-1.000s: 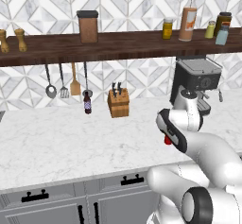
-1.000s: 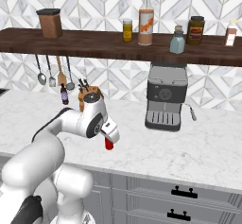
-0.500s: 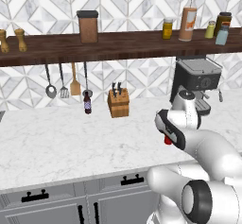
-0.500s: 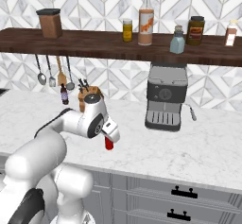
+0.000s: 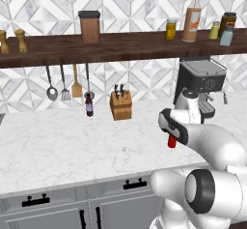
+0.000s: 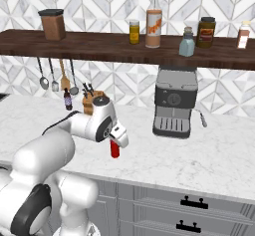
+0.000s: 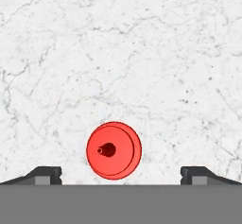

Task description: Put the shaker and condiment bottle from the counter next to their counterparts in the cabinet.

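Note:
The condiment bottle [image 5: 171, 141], small and red, stands upright on the marble counter. My gripper [image 6: 120, 140] hangs straight above it, pointing down. In the hand view I look down on the bottle's round red top and nozzle [image 7: 113, 150]. It sits between my open gripper [image 7: 121, 173], left of the middle, and touches neither of the fingertips [image 7: 45, 174]. The pale blue-grey shaker [image 6: 187, 43] stands on the cabinet [image 6: 99, 47], the long dark shelf, beside a dark jar [image 6: 206, 32]. From the left base view the shaker [image 5: 226, 35] is at the right end of the cabinet [image 5: 120, 47].
A black coffee machine [image 6: 173, 103] stands on the counter right of the bottle, close behind my hand. A knife block [image 5: 120, 106], a dark purple bottle [image 5: 89, 106] and hanging utensils [image 5: 62, 83] line the back wall. A tall clear bottle [image 5: 192, 18] and a brown canister [image 5: 89, 27] stand on the shelf.
My hand has drifted very slightly over the condiment bottle. The jaws stay open and the bottle has not moved.

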### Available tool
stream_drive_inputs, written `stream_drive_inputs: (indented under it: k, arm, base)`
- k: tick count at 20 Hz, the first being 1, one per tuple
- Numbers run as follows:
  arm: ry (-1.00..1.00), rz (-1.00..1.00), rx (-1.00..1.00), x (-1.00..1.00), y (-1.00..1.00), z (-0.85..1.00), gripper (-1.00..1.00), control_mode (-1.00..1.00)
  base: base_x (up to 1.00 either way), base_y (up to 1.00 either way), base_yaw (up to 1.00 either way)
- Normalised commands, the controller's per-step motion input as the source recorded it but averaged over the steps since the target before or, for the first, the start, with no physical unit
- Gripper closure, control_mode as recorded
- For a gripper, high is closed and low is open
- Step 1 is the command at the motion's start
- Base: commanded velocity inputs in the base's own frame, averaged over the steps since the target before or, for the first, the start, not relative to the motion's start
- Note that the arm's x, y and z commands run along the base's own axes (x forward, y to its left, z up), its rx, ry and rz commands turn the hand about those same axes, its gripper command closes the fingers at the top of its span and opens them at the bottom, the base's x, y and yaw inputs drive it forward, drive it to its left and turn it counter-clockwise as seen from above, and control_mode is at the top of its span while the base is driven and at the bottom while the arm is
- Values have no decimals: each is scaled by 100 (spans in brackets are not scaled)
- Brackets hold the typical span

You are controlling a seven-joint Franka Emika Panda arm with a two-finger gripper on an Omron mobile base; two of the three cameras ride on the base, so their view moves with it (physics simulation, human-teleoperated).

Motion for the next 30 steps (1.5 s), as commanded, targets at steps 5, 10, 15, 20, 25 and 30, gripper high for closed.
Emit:
stream_drive_inputs:
  k: [5,10,15,20,25,30]
  arm:
    - [0,0,1,6,-4,0,-100,-100]
    - [0,0,4,0,0,-2,-100,-100]
    - [0,0,1,0,0,-15,-100,-100]
    - [0,0,0,0,0,-11,-100,-100]
    - [0,0,0,0,0,-4,-100,-100]
    - [0,0,0,0,1,-4,-100,-100]
  base:
    - [0,0,0]
    - [0,0,0]
    - [0,0,0]
    - [0,0,0]
    - [0,0,0]
    - [0,0,0]
